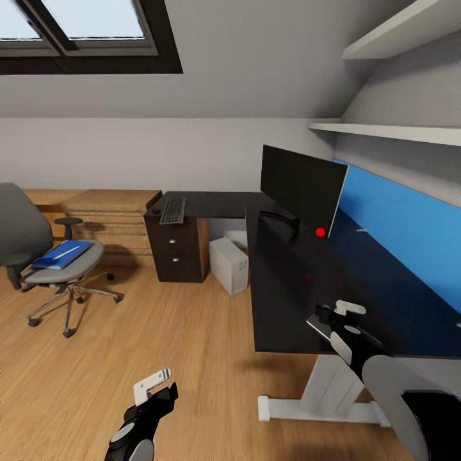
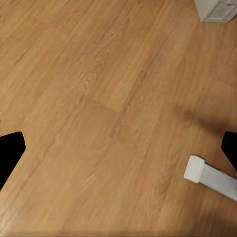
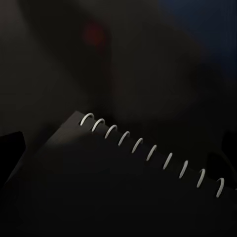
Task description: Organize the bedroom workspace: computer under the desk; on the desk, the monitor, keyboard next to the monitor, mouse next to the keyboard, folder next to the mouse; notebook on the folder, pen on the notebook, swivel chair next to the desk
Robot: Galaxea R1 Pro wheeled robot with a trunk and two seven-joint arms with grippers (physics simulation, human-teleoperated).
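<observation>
One notebook [image 3: 133,187], just beneath right hand [image 1: 342,320]

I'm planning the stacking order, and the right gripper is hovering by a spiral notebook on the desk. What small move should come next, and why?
Probably lower the right gripper onto the notebook and close. The notebook lies flat on the black desk just beneath the fingers, while the blue folder it must top sits on the swivel chair.

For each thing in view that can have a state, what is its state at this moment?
Monitor: upright on the desk, screen dark.
Keyboard: flat on the desk's far wing.
Computer: upright on the floor, under the desk.
Folder: flat on the swivel chair seat.
Notebook: closed, on the desk.
Left claw: open, empty.
Right claw: open, over the notebook.
</observation>
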